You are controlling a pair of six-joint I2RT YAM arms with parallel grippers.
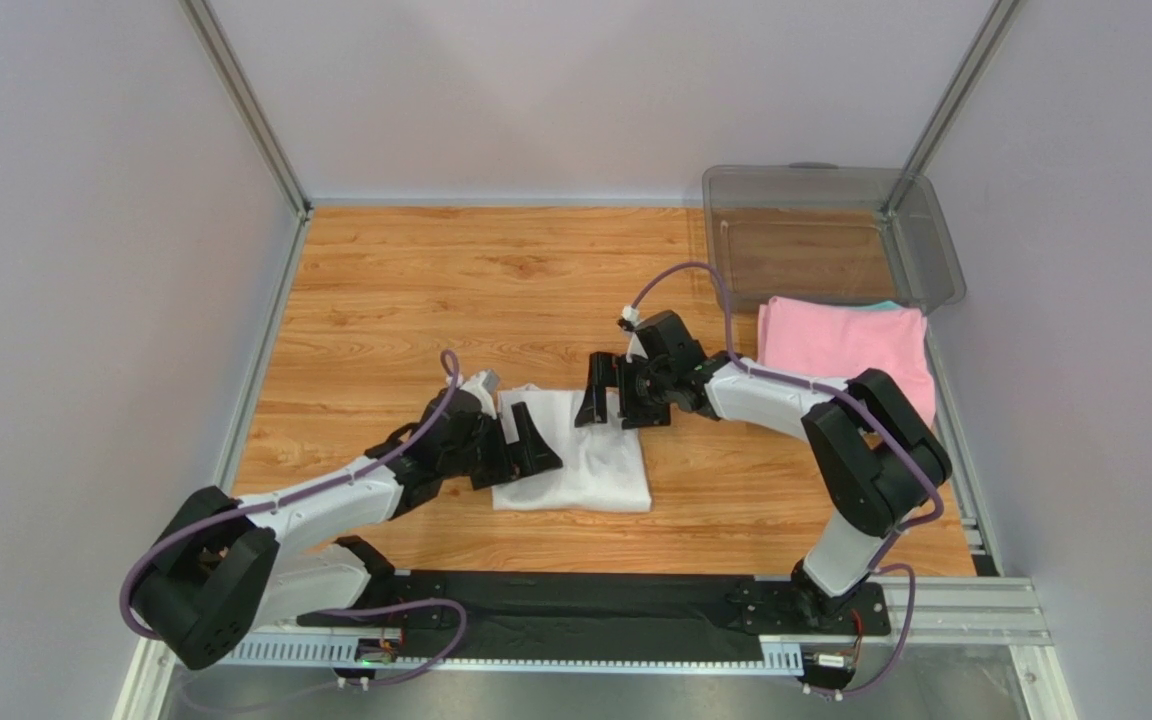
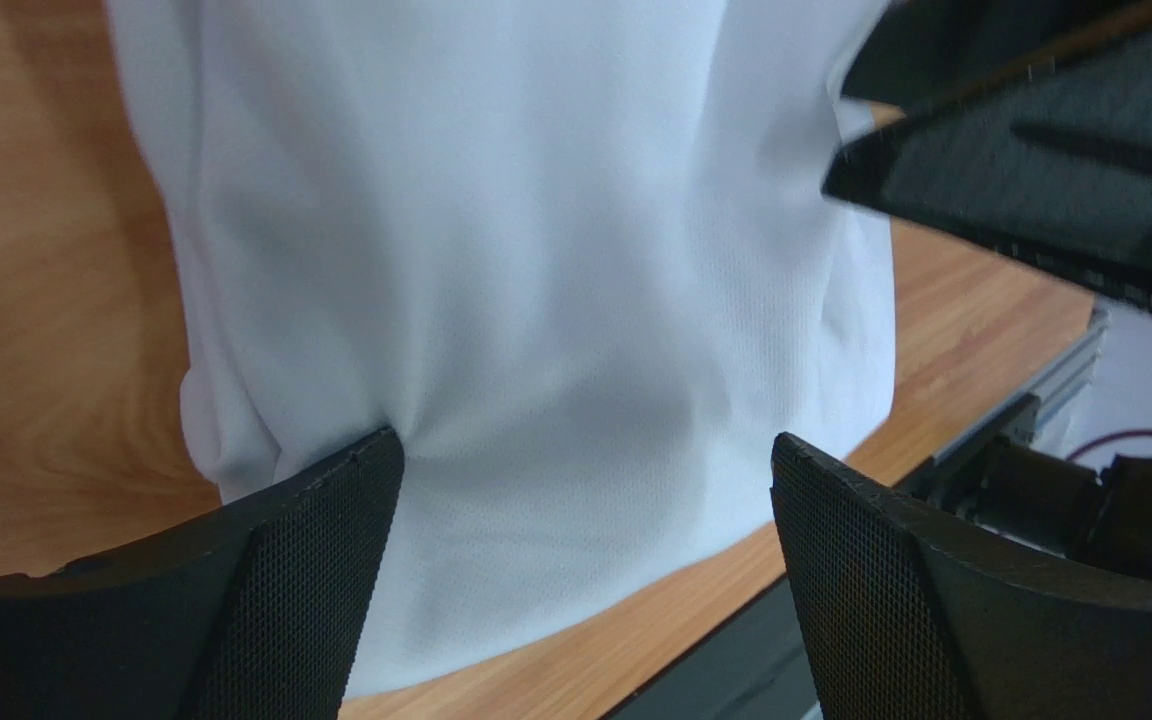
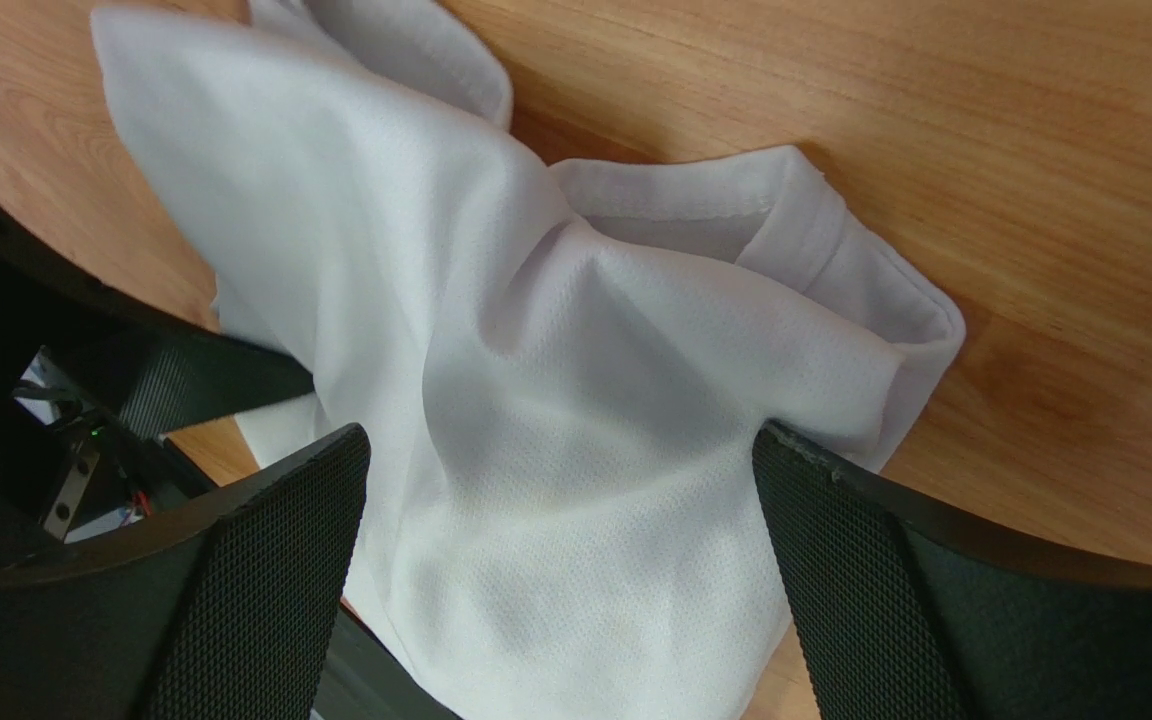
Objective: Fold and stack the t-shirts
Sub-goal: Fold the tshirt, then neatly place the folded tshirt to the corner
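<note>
The soft, floppy white cotton t-shirt (image 1: 585, 462) looks light and would likely sag. The left gripper (image 1: 527, 447) and the right gripper (image 1: 615, 405) stand wide open over it, holding nothing. Best to pinch its edges.

Table (image 1: 417, 285) open far-left; bin (image 1: 931, 240) (pink t-shirt (image 1: 845, 338) before it) blocks far-right.

Wood-grain surface boxed in by pale walls.
The surface (image 1: 432, 285) shows warm orange planks under soft, even light. Plain lilac-grey walls (image 1: 567, 90) close three sides, with slim metal rails (image 1: 247, 105) at the corners. A clear plastic bin (image 1: 931, 248) sits far right, and a black strip (image 1: 597, 600) runs along the near edge.
</note>
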